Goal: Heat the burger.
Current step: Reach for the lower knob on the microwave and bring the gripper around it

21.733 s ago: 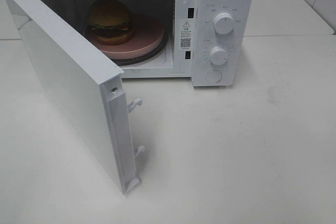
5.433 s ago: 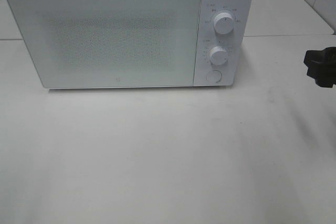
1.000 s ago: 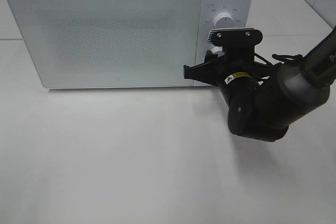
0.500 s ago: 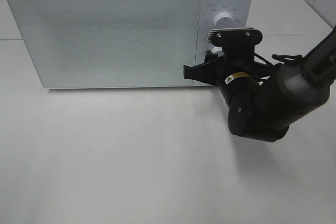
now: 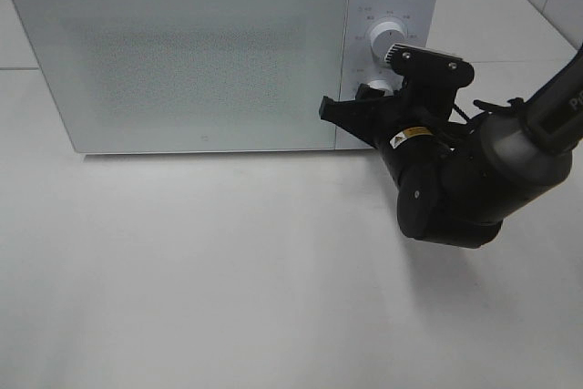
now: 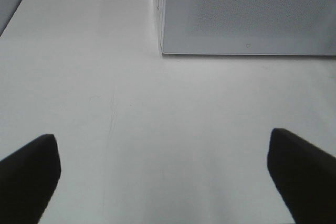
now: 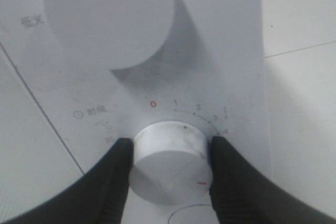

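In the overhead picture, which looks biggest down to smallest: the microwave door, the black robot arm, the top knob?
1. Microwave door.
2. Robot arm, though it seems nearer the camera, which likely enlarges it.
3. Top knob, clearly smallest.

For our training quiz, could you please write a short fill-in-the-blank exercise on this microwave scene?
The microwave door is ___.
The right hand grips the ___ knob, not the upper knob.
The left hand is ___ over the table, holding nothing.
Missing words: shut; lower; open.
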{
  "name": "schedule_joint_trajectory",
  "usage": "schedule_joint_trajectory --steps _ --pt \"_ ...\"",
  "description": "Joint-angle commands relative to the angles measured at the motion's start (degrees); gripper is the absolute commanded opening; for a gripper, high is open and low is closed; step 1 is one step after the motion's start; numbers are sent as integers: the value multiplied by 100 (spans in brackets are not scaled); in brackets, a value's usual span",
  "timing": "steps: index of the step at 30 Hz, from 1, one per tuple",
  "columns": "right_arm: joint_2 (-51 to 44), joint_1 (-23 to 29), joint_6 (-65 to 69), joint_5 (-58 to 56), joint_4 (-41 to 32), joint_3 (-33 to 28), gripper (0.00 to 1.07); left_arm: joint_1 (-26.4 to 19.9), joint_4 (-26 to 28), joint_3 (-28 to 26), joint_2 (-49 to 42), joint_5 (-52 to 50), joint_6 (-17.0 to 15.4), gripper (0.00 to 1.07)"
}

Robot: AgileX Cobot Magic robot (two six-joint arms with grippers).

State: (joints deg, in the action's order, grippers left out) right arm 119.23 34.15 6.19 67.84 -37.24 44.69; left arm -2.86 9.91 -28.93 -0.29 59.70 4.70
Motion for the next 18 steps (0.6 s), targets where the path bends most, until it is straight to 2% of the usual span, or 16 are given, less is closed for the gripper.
schedule_joint_trajectory --steps 1,3,5,8,11,18 --pt "-34 -46 1003 344 607 149 0 0 46 11 -143 -57 -29 100" --pt "-34 -46 1203 344 670 149 0 0 46 11 -143 -57 -29 100" --pt "-34 -46 2114 430 917 149 0 0 46 11 -143 -57 -29 100" --pt "-34 -57 2756 584 1140 143 0 0 46 11 -143 -57 -29 100" --pt "-34 -57 2962 630 1203 138 0 0 46 11 -143 -57 -29 100" --pt "-34 -57 4406 997 1312 143 0 0 46 11 -143 -57 -29 100"
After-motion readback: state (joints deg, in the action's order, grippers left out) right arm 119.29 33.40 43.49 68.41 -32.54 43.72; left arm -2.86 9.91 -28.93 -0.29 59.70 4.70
